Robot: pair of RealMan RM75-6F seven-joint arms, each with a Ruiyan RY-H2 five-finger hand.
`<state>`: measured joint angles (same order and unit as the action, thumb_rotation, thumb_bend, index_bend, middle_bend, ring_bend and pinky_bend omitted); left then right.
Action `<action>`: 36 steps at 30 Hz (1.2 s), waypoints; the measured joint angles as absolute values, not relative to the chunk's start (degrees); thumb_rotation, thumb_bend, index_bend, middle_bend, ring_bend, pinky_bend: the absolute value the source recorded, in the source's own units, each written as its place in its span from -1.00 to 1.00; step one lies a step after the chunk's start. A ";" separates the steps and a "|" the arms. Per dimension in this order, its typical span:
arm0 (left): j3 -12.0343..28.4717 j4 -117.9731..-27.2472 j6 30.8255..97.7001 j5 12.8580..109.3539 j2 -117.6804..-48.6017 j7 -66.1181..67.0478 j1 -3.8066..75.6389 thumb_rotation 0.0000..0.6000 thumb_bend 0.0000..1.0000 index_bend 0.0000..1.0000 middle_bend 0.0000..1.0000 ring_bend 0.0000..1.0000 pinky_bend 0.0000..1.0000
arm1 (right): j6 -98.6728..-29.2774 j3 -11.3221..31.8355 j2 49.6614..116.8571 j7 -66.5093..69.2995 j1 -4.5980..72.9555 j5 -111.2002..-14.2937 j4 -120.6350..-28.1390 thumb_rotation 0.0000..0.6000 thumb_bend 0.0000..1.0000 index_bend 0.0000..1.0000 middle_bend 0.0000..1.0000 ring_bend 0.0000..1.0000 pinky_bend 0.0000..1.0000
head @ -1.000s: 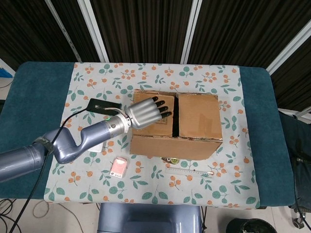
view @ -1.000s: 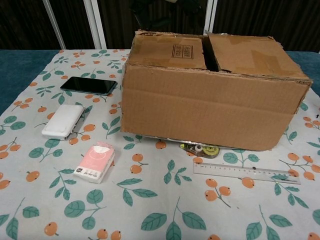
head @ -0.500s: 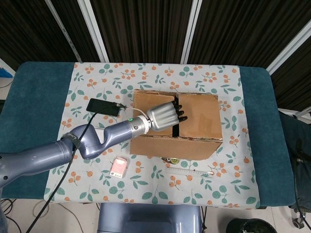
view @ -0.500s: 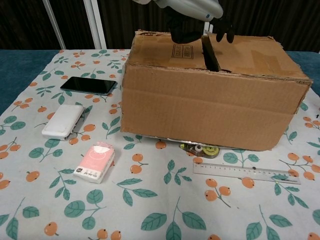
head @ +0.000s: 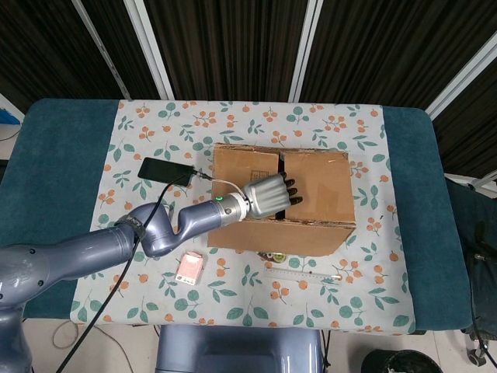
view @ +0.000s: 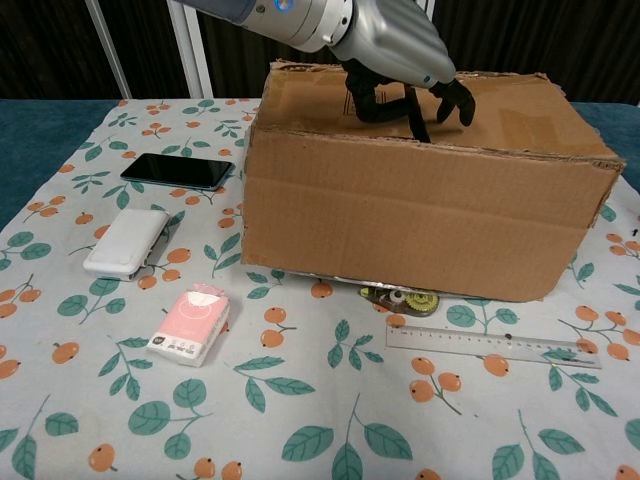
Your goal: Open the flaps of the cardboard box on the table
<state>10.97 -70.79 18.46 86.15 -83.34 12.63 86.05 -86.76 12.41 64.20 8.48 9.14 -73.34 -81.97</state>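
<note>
A: 1 hand works here; in the head view the left hand (head: 272, 196) hangs over the cardboard box (head: 311, 233) in the middle of the table (head: 46, 155), fingers curled down at the seam between the 2 top flaps, left flap (head: 245, 167) and right flap (head: 318, 183); is anything gripped?

B: I cannot tell; the dark fingertips (head: 293, 186) sit at the gap, but whether they hook an edge is hidden; my advice is to get them under 1 flap's edge and lift outward along the hinge, not press down.

A: Counts from above: 1 box, 1 phone (head: 165, 171), 1 pink tissue packet (head: 189, 267), 1 ruler (head: 303, 274).

B: In the chest view the left hand (view: 395, 50) arches over the box (view: 420, 210) top, fingertips (view: 462, 100) dipping at the seam; the flaps lie nearly flat, so the opening is barely begun; 1 phone (view: 177, 171), 1 white case (view: 126, 241), 1 tissue packet (view: 190, 323), 1 ruler (view: 493, 347), 1 small tape roll (view: 402, 297) just beside the box's base; 0 sign of the right hand in either view.
</note>
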 measured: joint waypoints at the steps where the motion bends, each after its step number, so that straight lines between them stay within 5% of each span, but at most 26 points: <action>1: 10.76 -70.53 18.33 86.13 -83.42 12.34 86.24 1.00 0.66 -0.79 -0.56 -0.62 -0.38 | -86.75 12.46 64.23 8.46 9.11 -73.36 -81.95 1.00 0.21 -0.82 -1.00 -0.99 -0.57; 10: 9.94 -69.40 18.17 86.16 -83.74 11.19 87.99 1.00 0.99 -0.66 -0.42 -0.47 -0.31 | -86.41 12.86 64.46 8.40 8.85 -73.69 -81.84 1.00 0.22 -0.82 -1.00 -0.99 -0.57; 36: 7.72 -68.46 18.54 86.01 -83.59 10.22 90.09 1.00 1.00 -0.43 -0.02 -0.03 0.00 | -86.32 13.55 64.94 8.50 8.43 -75.06 -80.98 1.00 0.27 -0.80 -1.00 -0.99 -0.57</action>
<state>7.72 -68.46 18.54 86.01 -83.59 10.22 90.09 -86.32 13.55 64.94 8.50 8.43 -75.06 -80.98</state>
